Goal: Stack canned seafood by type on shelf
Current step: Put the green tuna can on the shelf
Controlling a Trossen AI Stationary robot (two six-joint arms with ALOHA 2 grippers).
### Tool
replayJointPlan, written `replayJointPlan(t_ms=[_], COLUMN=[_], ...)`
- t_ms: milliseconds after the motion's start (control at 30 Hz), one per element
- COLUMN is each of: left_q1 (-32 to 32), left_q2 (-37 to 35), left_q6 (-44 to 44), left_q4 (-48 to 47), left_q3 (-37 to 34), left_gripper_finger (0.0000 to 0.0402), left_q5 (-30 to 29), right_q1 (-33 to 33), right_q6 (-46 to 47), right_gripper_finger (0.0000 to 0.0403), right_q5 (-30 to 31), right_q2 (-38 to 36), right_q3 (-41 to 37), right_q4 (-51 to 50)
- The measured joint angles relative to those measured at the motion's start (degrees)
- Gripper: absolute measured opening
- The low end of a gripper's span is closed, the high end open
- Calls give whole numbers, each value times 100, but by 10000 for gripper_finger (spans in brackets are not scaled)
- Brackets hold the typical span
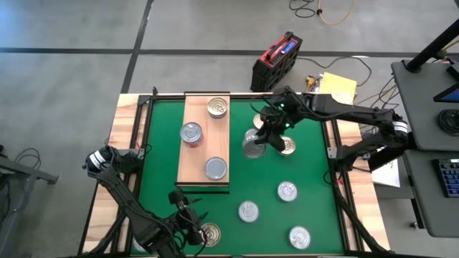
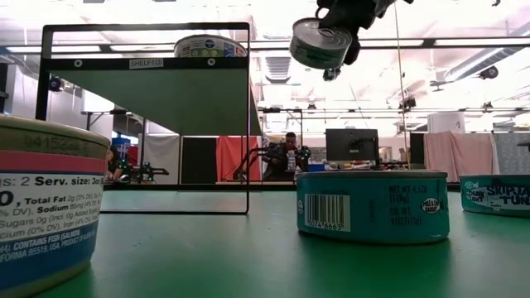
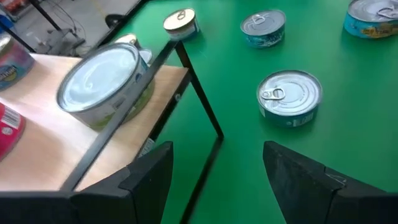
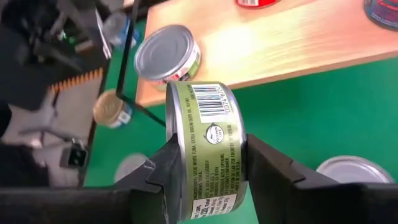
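Gripping a green-labelled can [image 4: 208, 149] aloft, right gripper [image 4: 208, 171] hovers beside the shelf [image 1: 206, 154] (left gripper [image 3: 217, 174] apparently open).

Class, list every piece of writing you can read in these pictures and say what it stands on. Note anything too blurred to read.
"SHELF" plus unclear characters: white tag on the shelf frame, low view.
"Total Fat 2g", "Serv. size": near can.
"SKIPJACK TUNA", partly cut off: teal can at the edge.
"0.1 OZ (113g)", roughly: middle teal can.
Fine print on the green can in the right end effector: too small.
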Motion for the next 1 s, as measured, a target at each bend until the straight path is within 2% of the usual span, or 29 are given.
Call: replayJointPlan(t_ms=[100,300,433,533,733,1000], left_q1=[-18,-33,-33,-35,-46,-77], left_q2=[0,0,0,0,0,-2], left_q6=[-21,360,646,615,601,601], left_q4=[33,-5,-209,-488,-1004,-1459], left_q3=[2,199,332,456,849,1137], left_gripper_finger=[233,233,233,233,233,233], left_q5=[123,161,229,404,619,1010], right_q1=[0,-2,-2,-2,-2,-2], right_q6=[577,2954,4108,4680,5099,5304], right_gripper_finger=[138,132,133,134,133,132], right_q5=[2,1,179,398,471,590], right_q2=[-214,-461,-202,128,719,1125], right_q3=[-543,-1990,-2698,-2955,-2918,-2747], right_q4=[937,4424,6145,6682,7105,7104])
